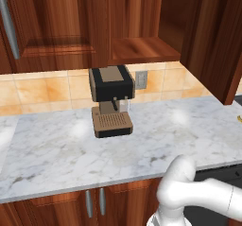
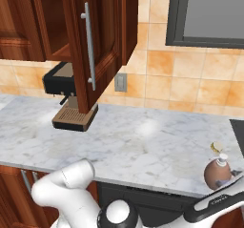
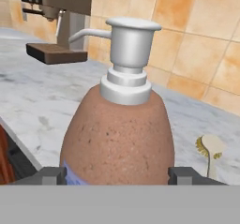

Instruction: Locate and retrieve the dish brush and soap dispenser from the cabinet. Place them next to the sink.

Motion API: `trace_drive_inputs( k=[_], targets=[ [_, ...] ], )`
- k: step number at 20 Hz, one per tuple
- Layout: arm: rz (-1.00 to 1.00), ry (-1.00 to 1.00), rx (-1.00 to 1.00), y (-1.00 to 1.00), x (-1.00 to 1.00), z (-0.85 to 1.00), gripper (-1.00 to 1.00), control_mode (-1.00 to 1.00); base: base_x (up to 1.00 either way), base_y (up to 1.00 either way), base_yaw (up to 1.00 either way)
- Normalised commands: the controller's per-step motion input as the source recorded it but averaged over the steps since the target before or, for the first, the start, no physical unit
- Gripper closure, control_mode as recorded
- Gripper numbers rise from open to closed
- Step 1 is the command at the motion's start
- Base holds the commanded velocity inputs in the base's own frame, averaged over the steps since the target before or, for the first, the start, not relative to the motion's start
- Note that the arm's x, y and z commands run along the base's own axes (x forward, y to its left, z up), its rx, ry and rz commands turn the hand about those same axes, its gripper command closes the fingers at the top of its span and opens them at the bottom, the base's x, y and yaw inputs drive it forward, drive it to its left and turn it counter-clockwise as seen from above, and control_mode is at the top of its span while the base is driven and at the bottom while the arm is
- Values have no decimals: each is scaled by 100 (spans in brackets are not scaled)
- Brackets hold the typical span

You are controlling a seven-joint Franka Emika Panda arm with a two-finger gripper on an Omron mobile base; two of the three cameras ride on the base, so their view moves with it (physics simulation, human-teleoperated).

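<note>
Soap dispenser (image 3: 119, 134): upright on counter (image 3: 37, 96), between wide-spread gripper (image 3: 117, 175) tips, grip unconfirmed. Dish brush (image 3: 212, 153): just beside, apparently delivered near sink.

One soap dispenser (image 3: 119, 124) stands between the claw's fingertips. Just beyond it lies one dish brush (image 3: 212, 152). Farther off is one coffee machine (image 1: 111, 100).
</note>
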Motion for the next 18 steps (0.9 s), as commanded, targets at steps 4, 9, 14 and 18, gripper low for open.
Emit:
trace_drive_inputs(
  k=[4,9,14,18],
  targets=[
    [7,-5,0,-18,20,-32,100,-100,0,0,0],
    [6,-1,0,-23,31,-32,100,-100,0,0,0],
    [4,2,0,-34,39,-25,100,-100,0,0,0],
    [4,0,0,-34,35,-25,100,-100,0,0,0]
  ],
)
